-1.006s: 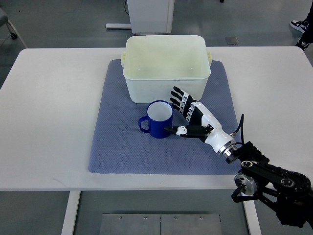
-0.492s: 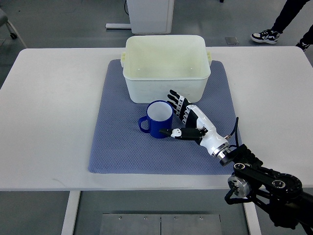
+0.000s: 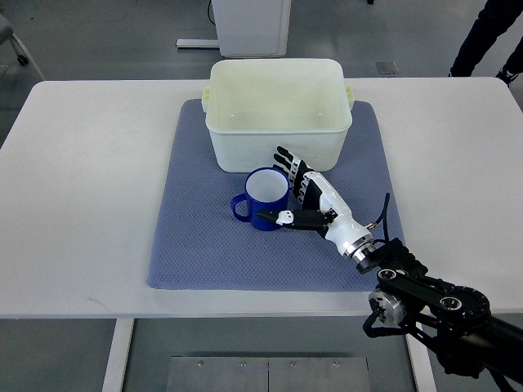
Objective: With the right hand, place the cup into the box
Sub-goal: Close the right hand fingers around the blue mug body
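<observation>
White table [image 3: 90, 180], rectangular with rounded corners, standing on a grey floor [image 3: 106, 41]. Directly on its top, one blue-grey textured mat [image 3: 192, 245], lying flat and roughly centred, nearer the front edge than the back. On the mat, toward its far side, a cream plastic box [image 3: 278, 147], open at the top, with small handles at its left and right rims. Just in front of the box, also on the mat, a dark blue cup [image 3: 263, 204] with a white inside, upright, handle pointing left. Bare white tabletop to the left and to the right of the mat.
</observation>
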